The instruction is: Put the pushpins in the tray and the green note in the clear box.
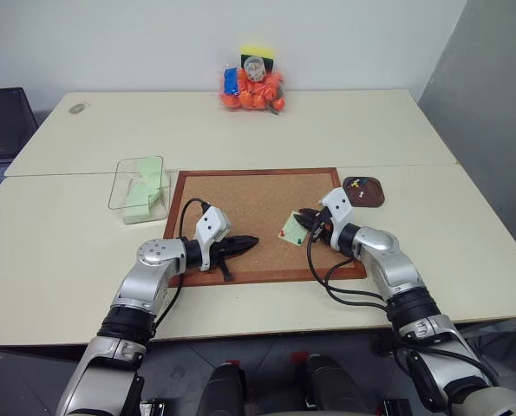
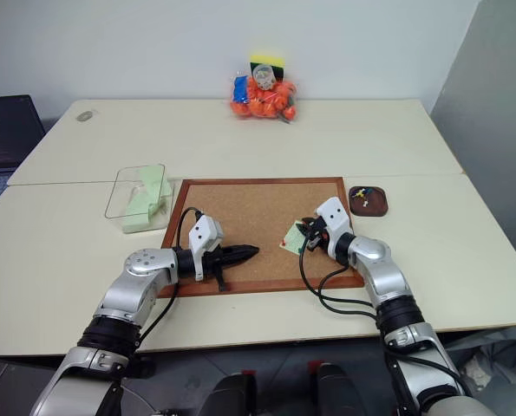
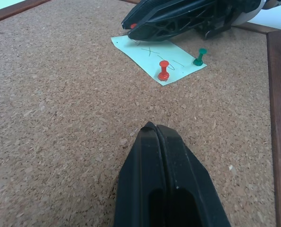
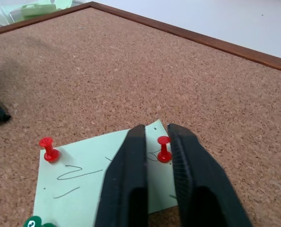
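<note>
1. Right pincer (image 4: 157, 128) is closing on a red pushpin (image 4: 164, 149) stuck in the green note (image 4: 83, 179), as its wrist view shows.
2. Left pincer (image 3: 154, 126), fingers together, hovers over the cork board (image 1: 258, 204); its wrist view adds a green pushpin (image 3: 200, 56).
3. Head views show the tray (image 1: 379, 198) right of the board and the clear box (image 1: 119, 195) left of it, both on the bench (image 1: 67, 260).

Bright, even indoor light, soft shadows, no glare; nearest wrist-view foreground slightly soft.
</note>
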Controlling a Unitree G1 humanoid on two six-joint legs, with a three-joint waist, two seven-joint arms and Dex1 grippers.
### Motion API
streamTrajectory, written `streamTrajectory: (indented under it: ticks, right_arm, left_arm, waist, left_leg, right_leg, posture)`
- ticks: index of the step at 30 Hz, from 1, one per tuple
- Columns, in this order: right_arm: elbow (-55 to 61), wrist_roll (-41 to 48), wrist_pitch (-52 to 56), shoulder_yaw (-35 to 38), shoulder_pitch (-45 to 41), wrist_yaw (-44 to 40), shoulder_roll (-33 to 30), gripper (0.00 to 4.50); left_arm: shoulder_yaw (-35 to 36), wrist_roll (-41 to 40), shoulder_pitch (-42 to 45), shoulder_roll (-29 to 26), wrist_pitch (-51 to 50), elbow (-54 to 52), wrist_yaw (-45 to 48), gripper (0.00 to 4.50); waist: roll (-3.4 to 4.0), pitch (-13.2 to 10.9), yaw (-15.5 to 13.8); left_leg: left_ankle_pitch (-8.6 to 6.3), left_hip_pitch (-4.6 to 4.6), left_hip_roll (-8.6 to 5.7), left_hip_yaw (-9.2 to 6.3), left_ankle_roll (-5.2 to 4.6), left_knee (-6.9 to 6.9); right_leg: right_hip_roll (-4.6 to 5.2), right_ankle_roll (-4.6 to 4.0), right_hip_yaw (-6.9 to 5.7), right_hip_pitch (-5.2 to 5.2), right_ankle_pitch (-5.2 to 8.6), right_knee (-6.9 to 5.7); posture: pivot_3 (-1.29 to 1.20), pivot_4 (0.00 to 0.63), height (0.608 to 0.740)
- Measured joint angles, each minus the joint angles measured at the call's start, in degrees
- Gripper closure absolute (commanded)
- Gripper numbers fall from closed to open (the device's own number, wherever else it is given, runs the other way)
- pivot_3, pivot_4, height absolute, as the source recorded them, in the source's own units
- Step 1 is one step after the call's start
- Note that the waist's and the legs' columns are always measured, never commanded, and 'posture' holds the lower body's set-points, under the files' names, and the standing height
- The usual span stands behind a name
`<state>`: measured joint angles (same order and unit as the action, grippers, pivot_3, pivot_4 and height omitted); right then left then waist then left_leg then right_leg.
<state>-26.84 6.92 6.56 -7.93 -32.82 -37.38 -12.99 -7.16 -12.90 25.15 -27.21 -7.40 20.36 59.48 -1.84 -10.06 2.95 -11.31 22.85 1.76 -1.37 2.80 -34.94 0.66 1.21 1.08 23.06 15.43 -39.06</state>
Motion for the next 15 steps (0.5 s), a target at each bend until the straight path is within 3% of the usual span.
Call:
streamTrajectory:
  ticks: [10, 15]
  right_arm:
    - [-2.16, 0.12, -0.95, 0.65, -1.3, -0.13, 0.37, 4.48]
    - [3.21, 3.89, 0.58, 3.13, -0.7, -1.53, 0.57, 4.48]
  left_arm:
    - [0.0, 0.05, 0.5, 0.0, 0.16, 0.68, -0.12, 4.5]
    - [0.0, 0.04, 0.51, 0.0, -0.32, 0.52, -0.21, 4.5]
  waist:
    - [0.01, 0.01, 0.02]
    - [0.02, 0.01, -0.01]
  left_leg:
    - [0.0, -0.01, 0.03, -0.01, 0.0, 0.0]
    - [0.0, 0.0, 0.03, -0.03, 0.0, 0.0]
  right_leg:
    - [-0.04, 0.0, 0.0, -0.02, -0.01, 0.0]
    - [-0.04, 0.0, -0.01, -0.02, -0.01, 0.0]
  posture:
    - [0.0, 0.15, 0.74]
    - [0.0, 0.15, 0.74]
